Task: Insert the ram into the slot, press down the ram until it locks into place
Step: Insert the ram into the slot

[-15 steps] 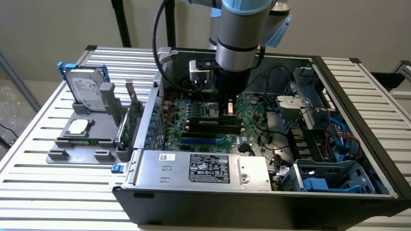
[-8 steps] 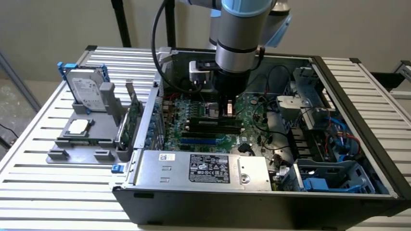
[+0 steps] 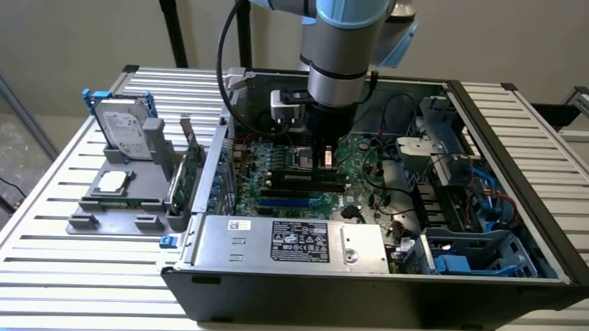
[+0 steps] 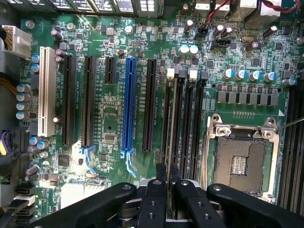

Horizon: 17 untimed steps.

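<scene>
My gripper (image 4: 169,183) is shut on the ram (image 4: 171,123), a thin stick seen edge-on that runs away from the black fingers (image 4: 154,199). The ram stands in line with the slot (image 4: 171,74), a long black socket with a white end clip, first of several parallel ones (image 4: 194,118) beside the processor socket. I cannot tell whether the ram's lower edge sits in the slot or just above it. In the exterior view the gripper (image 3: 324,160) points straight down into the open computer case, over the black slots (image 3: 304,183) on the green motherboard.
A blue slot (image 4: 128,109) and black expansion slots (image 4: 88,99) lie beside the memory slots. The open processor socket (image 4: 240,156) is on the other side. The silver power supply (image 3: 290,241), drive cages with cables (image 3: 470,193) and case walls hem in the board. Outside, a grey stand (image 3: 124,200) holds a hard drive.
</scene>
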{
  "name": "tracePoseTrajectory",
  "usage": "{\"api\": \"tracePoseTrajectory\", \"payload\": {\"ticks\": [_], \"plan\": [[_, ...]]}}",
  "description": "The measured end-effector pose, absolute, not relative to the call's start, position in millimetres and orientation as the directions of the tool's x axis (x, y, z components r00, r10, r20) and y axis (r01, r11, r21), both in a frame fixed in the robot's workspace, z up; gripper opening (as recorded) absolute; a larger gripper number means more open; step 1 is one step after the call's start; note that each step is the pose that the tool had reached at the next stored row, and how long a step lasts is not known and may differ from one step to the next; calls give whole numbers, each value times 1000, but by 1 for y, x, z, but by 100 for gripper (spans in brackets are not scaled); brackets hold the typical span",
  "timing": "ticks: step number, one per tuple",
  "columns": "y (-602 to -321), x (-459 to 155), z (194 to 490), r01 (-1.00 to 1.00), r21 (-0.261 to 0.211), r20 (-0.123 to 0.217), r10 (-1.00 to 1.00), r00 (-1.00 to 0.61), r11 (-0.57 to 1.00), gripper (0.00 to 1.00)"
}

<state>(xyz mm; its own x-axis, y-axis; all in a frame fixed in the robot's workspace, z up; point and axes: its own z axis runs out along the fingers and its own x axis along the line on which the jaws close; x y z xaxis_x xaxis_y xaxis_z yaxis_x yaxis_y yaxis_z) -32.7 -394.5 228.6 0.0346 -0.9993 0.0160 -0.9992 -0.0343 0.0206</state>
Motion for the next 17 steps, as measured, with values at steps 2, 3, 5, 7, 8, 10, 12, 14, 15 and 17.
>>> {"api": "tracePoseTrajectory", "payload": {"ticks": [2,3,5,7,8,10,12,14,15,17], "plan": [[-394,-33,228,-999,21,16,-999,35,-34,14],[-394,-33,227,-999,21,17,-999,35,-34,14],[-394,-33,227,-999,21,19,-999,35,-34,14],[-394,-33,226,-999,21,21,-999,35,-34,14],[-394,-33,226,-999,21,22,-999,35,-34,14],[-394,-33,225,-999,21,24,-999,35,-34,14],[-394,-33,225,-999,21,26,-999,35,-34,14],[-394,-33,224,-999,21,28,-999,35,-34,14],[-393,-33,224,-999,21,28,-999,35,-34,14],[-393,-33,224,-999,21,29,-999,35,-34,14]]}}
